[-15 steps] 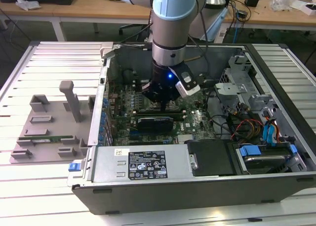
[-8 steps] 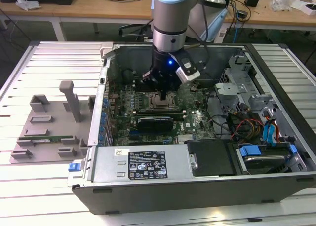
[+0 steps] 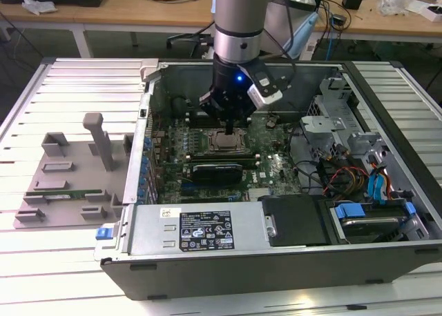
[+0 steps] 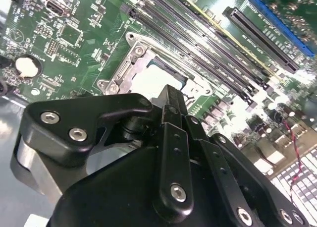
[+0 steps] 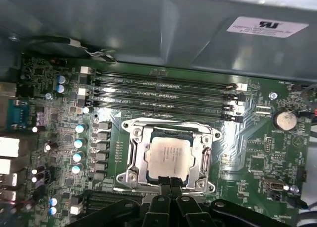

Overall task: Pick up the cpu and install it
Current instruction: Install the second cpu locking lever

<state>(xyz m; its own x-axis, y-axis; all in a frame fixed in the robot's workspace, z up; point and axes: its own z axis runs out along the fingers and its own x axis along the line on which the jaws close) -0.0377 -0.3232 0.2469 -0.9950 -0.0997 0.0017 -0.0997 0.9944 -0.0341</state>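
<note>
The cpu (image 5: 170, 156) lies flat in its metal socket frame (image 5: 136, 155) on the green motherboard (image 3: 266, 165), silvery top facing up. In the exterior view the cpu (image 3: 224, 142) sits in the middle of the open computer case, directly under the arm. My gripper (image 5: 169, 181) hangs just above the socket, its two black fingers (image 4: 171, 100) pressed together with nothing between them. Their tips hover at one edge of the cpu (image 4: 157, 74); whether they touch it cannot be told.
Memory slots (image 5: 163, 95) run beside the socket. A long black graphics card (image 3: 217, 171) lies in front of it. The case walls (image 3: 148, 116) surround the board, with a drive cage and cables (image 3: 352, 171) on the exterior view's right. A grey fixture tray (image 3: 69, 174) sits on the exterior view's left.
</note>
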